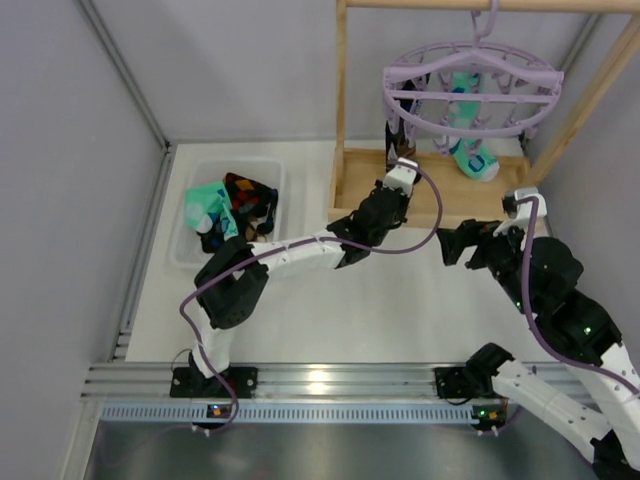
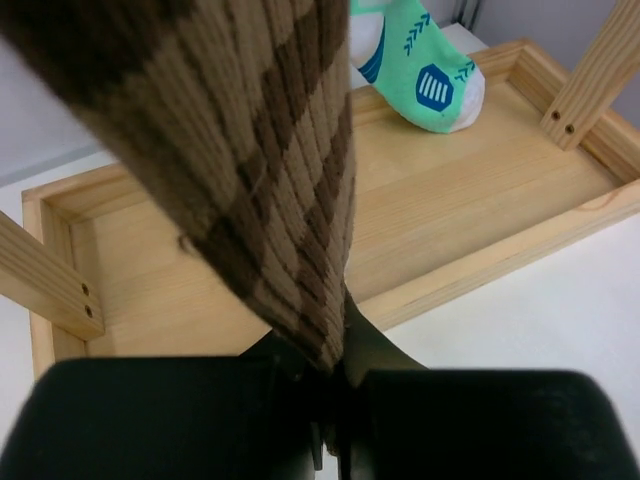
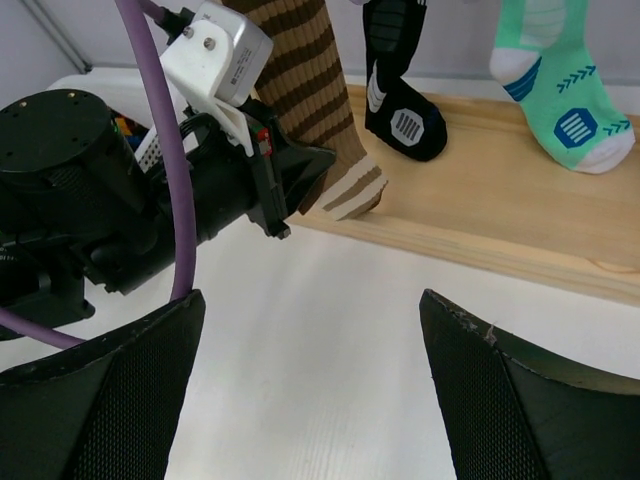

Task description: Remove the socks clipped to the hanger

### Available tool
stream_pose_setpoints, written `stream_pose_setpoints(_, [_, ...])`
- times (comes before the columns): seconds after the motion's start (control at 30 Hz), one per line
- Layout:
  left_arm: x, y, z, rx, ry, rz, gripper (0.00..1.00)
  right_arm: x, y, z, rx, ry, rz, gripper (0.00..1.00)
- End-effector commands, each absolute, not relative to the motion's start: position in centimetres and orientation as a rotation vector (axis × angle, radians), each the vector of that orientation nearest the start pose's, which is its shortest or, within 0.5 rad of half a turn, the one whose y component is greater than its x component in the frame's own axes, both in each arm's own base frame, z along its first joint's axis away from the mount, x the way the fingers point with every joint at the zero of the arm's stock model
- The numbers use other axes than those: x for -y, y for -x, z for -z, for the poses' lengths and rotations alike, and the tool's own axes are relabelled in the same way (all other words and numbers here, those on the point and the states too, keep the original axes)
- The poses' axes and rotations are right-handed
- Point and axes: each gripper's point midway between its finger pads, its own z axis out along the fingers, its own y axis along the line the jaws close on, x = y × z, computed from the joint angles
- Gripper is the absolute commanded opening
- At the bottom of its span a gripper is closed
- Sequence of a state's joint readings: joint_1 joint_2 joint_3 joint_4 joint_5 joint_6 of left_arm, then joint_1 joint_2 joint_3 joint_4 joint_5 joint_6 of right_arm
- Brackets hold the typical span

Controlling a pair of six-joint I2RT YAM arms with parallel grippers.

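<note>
The pale-purple hanger (image 1: 470, 85) hangs from the wooden rack, with socks clipped under its ring. A brown striped sock (image 2: 250, 150) hangs down into my left gripper (image 2: 335, 370), which is shut on its lower part above the rack's wooden base. From the right wrist view I see the same brown sock (image 3: 310, 90), a black sock (image 3: 400, 110) and a mint-green sock (image 3: 570, 110) hanging side by side. My right gripper (image 3: 315, 390) is open over the white table, empty, just in front of the rack base and right of the left gripper (image 3: 290, 170).
A clear plastic bin (image 1: 195, 175) at the left holds several socks. The rack's wooden base tray (image 1: 440, 200) and its upright posts (image 1: 341, 90) surround the hanging socks. Grey walls close in on both sides.
</note>
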State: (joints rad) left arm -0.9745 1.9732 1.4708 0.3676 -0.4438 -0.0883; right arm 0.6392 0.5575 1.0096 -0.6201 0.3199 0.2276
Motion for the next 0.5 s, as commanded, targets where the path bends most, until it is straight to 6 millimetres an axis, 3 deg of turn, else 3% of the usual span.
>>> stream_pose_setpoints(0.0, [45.6, -39.3, -25.5, -1.565, -0.328, 0.494, 0.00, -10.3, -21.4, -37.7, -1.617, 0.097, -0.415, 0.85])
stream_pose_setpoints(0.07, [45.0, -39.2, -25.6, -1.568, -0.296, 0.469, 0.00, -10.7, -21.7, -39.8, -1.581, 0.088, -0.440, 0.84])
stream_pose_setpoints(0.1, [45.3, -38.7, -25.7, -1.567, -0.294, 0.469, 0.00, -11.3, -22.4, -39.8, -1.604, 0.096, -0.435, 0.84])
stream_pose_setpoints(0.13, [45.3, -38.5, -25.9, -1.565, -0.286, 0.457, 0.00, -11.2, -22.3, -41.8, -1.573, 0.085, -0.446, 0.84])
stream_pose_setpoints(0.17, [44.5, -38.6, -26.1, -1.563, -0.243, 0.394, 0.00, -11.3, -22.6, -42.4, -1.575, 0.081, -0.441, 0.84])
stream_pose_setpoints(0.2, [45.0, -37.6, -26.2, -1.561, -0.245, 0.379, 0.00, -11.5, -23.5, -42.0, -1.615, 0.079, -0.406, 0.83])
stream_pose_setpoints(0.23, [45.0, -37.3, -26.2, -1.560, -0.232, 0.352, 0.00, -11.3, -23.4, -44.0, -1.587, 0.069, -0.412, 0.82])
stream_pose_setpoints(0.3, [45.4, -36.1, -26.1, -1.556, -0.229, 0.292, 0.00, -12.0, -24.6, -43.8, -1.632, 0.080, -0.378, 0.80])
stream_pose_setpoints(0.33, [45.6, -35.7, -25.9, -1.557, -0.228, 0.273, 0.00, -11.9, -24.6, -45.2, -1.619, 0.083, -0.376, 0.79])
stream_pose_setpoints(0.47, [46.6, -34.2, -25.3, -1.552, -0.256, 0.199, 0.00, -12.4, -25.6, -45.8, -1.656, 0.104, -0.337, 0.77])
